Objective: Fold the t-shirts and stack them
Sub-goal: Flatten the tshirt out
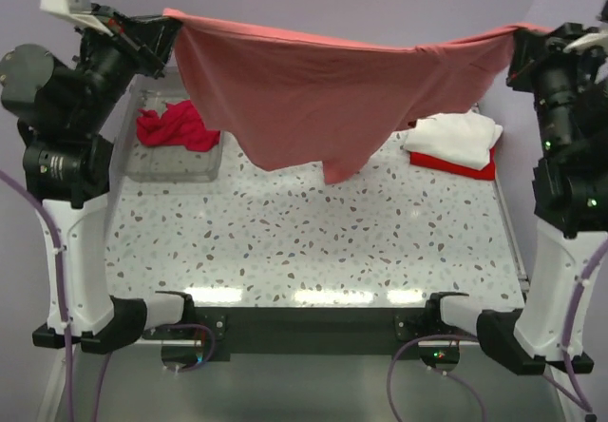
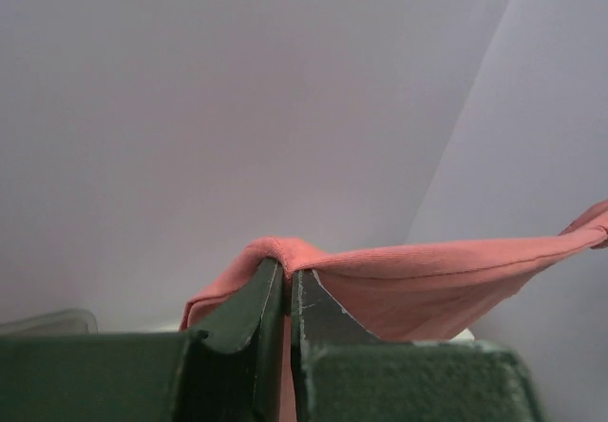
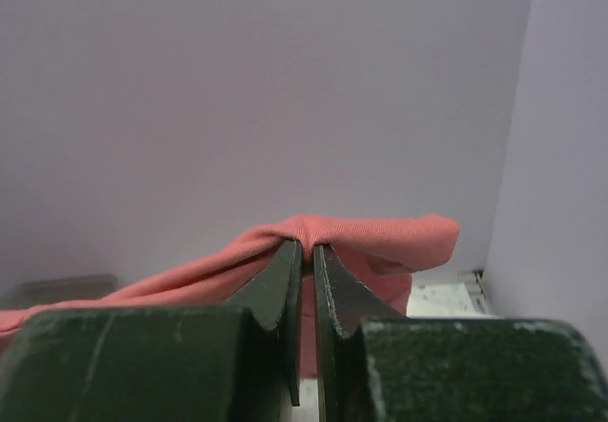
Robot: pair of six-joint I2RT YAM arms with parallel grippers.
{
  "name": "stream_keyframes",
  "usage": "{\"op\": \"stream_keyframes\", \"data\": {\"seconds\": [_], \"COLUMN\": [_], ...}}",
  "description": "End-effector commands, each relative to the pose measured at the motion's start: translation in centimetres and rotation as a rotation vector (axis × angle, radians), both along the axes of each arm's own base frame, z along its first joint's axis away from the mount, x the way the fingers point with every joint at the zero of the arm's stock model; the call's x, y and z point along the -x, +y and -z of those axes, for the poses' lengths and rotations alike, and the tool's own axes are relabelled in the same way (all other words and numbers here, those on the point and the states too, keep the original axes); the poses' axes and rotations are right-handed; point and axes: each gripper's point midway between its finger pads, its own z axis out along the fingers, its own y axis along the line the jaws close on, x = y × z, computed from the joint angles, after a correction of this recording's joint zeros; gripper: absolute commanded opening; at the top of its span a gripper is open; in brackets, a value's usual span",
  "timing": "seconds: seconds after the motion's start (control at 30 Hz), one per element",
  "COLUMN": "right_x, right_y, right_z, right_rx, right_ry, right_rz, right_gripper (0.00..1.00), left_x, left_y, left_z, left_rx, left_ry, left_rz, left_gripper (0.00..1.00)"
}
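A large faded coral-red t-shirt [image 1: 323, 89] hangs stretched in the air between both arms, sagging to a point above the table's middle. My left gripper [image 1: 169, 25] is shut on its left upper corner; the cloth [image 2: 418, 279] folds over the closed jaws of that gripper [image 2: 287, 270]. My right gripper [image 1: 516, 42] is shut on the right corner, and the fabric [image 3: 380, 237] bunches over its tips [image 3: 309, 249]. A folded white t-shirt [image 1: 456, 137] lies on a bright red one [image 1: 454, 166] at the back right. A crimson t-shirt [image 1: 176, 125] lies crumpled in the bin.
A clear plastic bin [image 1: 190, 161] stands at the back left of the speckled table [image 1: 313, 251]. The lavender walls stand close behind and to the right. Both arm bases sit at the near edge.
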Motion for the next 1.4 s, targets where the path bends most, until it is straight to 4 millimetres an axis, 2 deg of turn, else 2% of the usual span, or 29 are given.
{"op": "stream_keyframes", "data": {"seconds": [0.0,0.1,0.3,0.37,0.47,0.53,0.57,0.6,0.67,0.7,0.73,0.77,0.83,0.87,0.9,0.93,0.97,1.0,1.03,1.07,1.1,1.13,1.17,1.2,1.23,1.27,1.3,1.33,1.37], "right_x": [6.0,9.2,15.0,16.2,15.3,13.0,10.8,9.6,6.6,3.4,1.9,-1.5,-5.0,-9.0,-10.9,-13.3,-15.3,-19.6,-21.1,-22.0,-25.2,-25.8,-25.7,-25.7,-25.4,-25.2,-24.7,-23.3,-22.8], "right_y": [-0.7,-0.9,-1.7,-1.8,-2.3,-2.3,-2.2,-2.0,-1.3,-1.1,-0.9,-0.7,-0.2,0.2,0.3,0.6,0.8,1.1,1.5,1.9,2.3,2.6,2.7,2.8,3.1,3.1,3.1,3.1,3.1], "right_z": [-8.1,-10.4,-14.6,-15.5,-15.1,-13.8,-12.2,-11.3,-9.1,-5.9,-4.4,-1.0,2.4,5.9,7.6,9.5,11.4,14.5,16.7,14.2,18.8,19.0,18.4,18.4,17.7,19.5,19.8,18.1,19.0], "right_rx": [0.029,0.024,0.029,0.031,0.034,0.034,0.035,0.036,0.026,0.022,0.016,0.009,-0.003,-0.021,-0.028,-0.049,-0.058,-0.066,-0.110,-0.127,-0.141,-0.165,-0.175,-0.175,-0.178,-0.182,-0.180,-0.170,-0.167], "right_ry": [-0.291,-0.377,-0.536,-0.572,-0.556,-0.498,-0.442,-0.411,-0.343,-0.253,-0.216,-0.133,-0.054,0.027,0.067,0.110,0.161,0.240,0.314,0.284,0.395,0.413,0.420,0.421,0.402,0.438,0.440,0.399,0.419], "right_rz": [0.038,0.048,0.098,0.104,0.133,0.132,0.124,0.113,0.068,0.056,0.047,0.034,0.007,-0.018,-0.022,-0.032,-0.038,-0.056,-0.063,-0.088,-0.097,-0.107,-0.110,-0.110,-0.116,-0.113,-0.114,-0.118,-0.118], "right_gripper": [0.00,0.00,0.00,0.00,0.00,0.00,0.00,0.00,0.00,0.00,0.00,0.00,0.00,0.00,0.00,0.00,0.00,0.00,0.25,0.48,0.69,0.98,0.99,0.99,0.99,0.99,0.99,0.98,0.99], "left_x": [5.2,7.8,11.2,11.4,10.1,7.4,6.4,4.2,1.8,-0.4,-1.7,-3.4,-6.3,-7.5,-10.3,-11.8,-13.2,-16.5,-17.9,-19.2,-21.9,-22.9,-23.3,-24.6,-24.5,-24.3,-24.0,-23.5,-23.1], "left_y": [-0.1,0.2,0.2,-0.1,-0.5,-1.3,-1.4,-1.8,-2.0,-2.2,-2.1,-2.3,-2.4,-2.6,-2.5,-2.5,-2.7,-2.6,-3.2,-3.3,-2.6,-2.6,-2.6,-2.5,-2.8,-3.0,-2.9,-3.5,-3.8], "left_z": [-5.2,-6.4,-7.2,-7.2,-5.6,-2.5,-1.2,1.7,5.0,8.8,11.0,14.6,18.8,20.1,23.3,24.5,25.5,26.3,26.4,23.5,25.6,25.2,22.3,23.6,23.3,22.6,22.4,22.7,24.8], "left_rx": [0.044,0.070,0.112,0.128,0.153,0.165,0.167,0.163,0.154,0.148,0.130,0.128,0.100,0.096,0.078,0.052,0.047,0.041,0.020,0.025,0.022,0.018,0.014,0.006,-0.008,-0.015,-0.024,-0.047,-0.068], "left_ry": [-0.202,-0.240,-0.259,-0.249,-0.185,-0.082,-0.043,0.039,0.123,0.213,0.252,0.322,0.397,0.410,0.481,0.502,0.526,0.552,0.547,0.487,0.531,0.529,0.499,0.530,0.533,0.517,0.511,0.510,0.543], "left_rz": [0.048,0.049,0.080,0.098,0.125,0.151,0.155,0.160,0.152,0.140,0.126,0.119,0.103,0.105,0.081,0.073,0.075,0.046,0.052,0.040,-0.022,-0.032,-0.037,-0.057,-0.055,-0.055,-0.066,-0.063,-0.063], "left_gripper": [0.00,0.00,0.00,0.00,0.00,0.00,0.00,0.00,0.00,0.00,0.00,0.00,0.00,0.00,0.00,0.03,0.12,0.23,0.60,0.83,1.00,1.00,1.00,1.00,1.00,1.00,1.00,1.00,1.00]}}
